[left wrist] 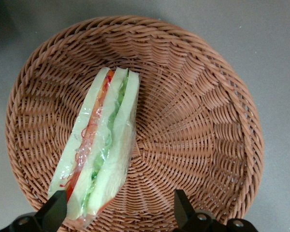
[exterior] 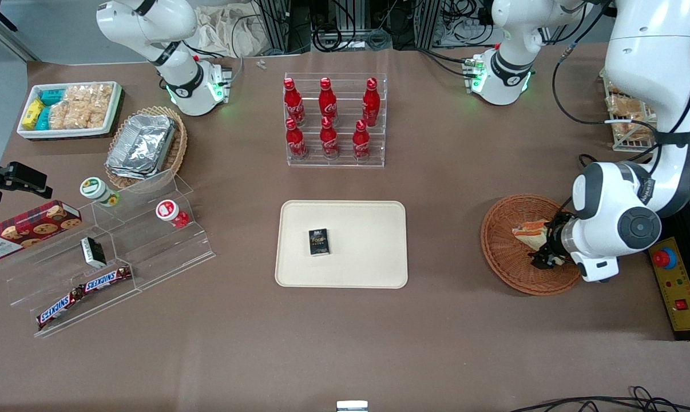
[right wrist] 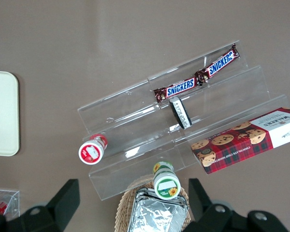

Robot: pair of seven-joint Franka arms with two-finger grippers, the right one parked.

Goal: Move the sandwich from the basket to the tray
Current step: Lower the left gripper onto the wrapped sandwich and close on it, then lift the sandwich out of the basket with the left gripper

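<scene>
The cream tray (exterior: 379,252) lies mid-desk, ready to receive. At its three o'clock, the wicker basket (exterior: 502,252) holds the wrapped sandwich (left wrist: 99,150). The gripper (left wrist: 120,209) hovers above it, jaws spread, seemingly straddling one end for grasping

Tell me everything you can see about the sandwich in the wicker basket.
The sandwich is a triangular wedge of pale bread with orange-red and green filling layers, sealed in clear wrap. It lies inside the reddish-brown woven basket, leaning against the inner wall, filling edge facing up. The left arm's tool hovers just above the basket, its fingers open, one fingertip near the sandwich's wide end; whether it touches cannot be told. In the front view the sandwich is partly hidden by the arm.
</scene>
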